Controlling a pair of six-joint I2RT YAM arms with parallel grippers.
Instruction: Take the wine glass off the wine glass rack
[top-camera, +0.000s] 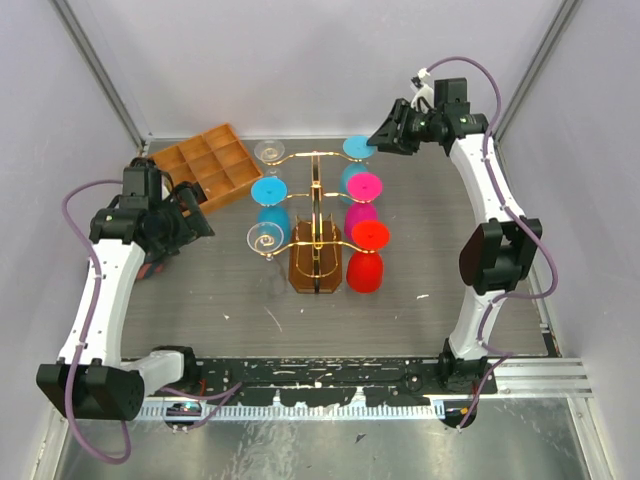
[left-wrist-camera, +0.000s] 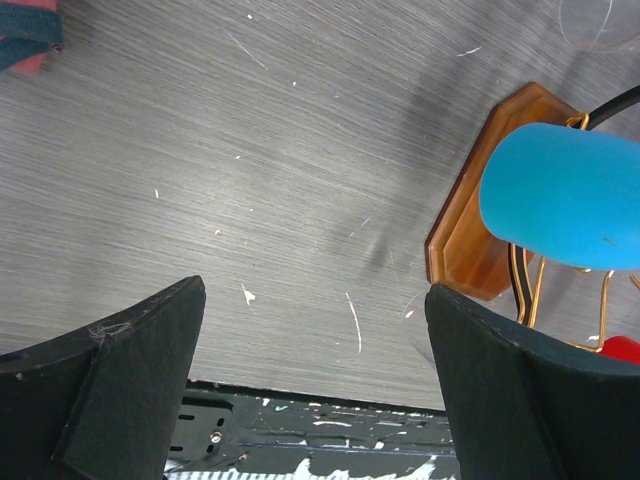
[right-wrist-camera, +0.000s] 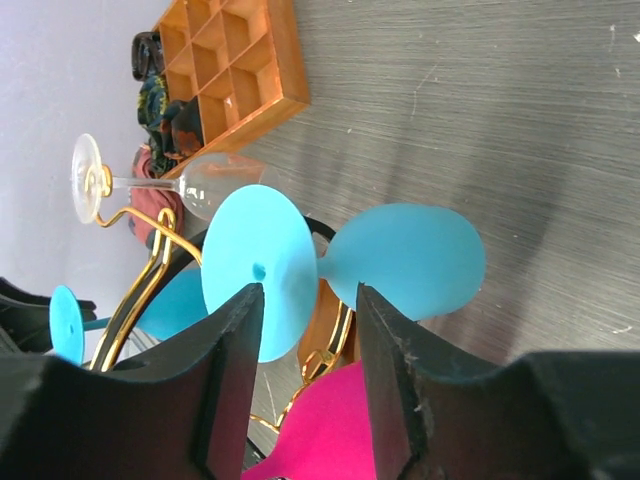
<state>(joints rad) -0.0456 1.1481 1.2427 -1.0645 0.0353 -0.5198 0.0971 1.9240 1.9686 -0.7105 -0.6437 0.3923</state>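
Hanging foot-up, the blue wine glass (top-camera: 357, 150) is on the upper-right arm of the gold wine glass rack (top-camera: 318, 215), centre frame. The right tool (top-camera: 378, 141) is just beside it, fingers apart. The left tool (top-camera: 196, 214) is spread wide too, mid-left. Grey streaked surface (top-camera: 200, 290), pale walls (top-camera: 300, 60), wooden tray (top-camera: 212, 164) upper left.

Left pincer (left-wrist-camera: 315, 310) and right pincer (right-wrist-camera: 310, 310) hover, both spread apart.
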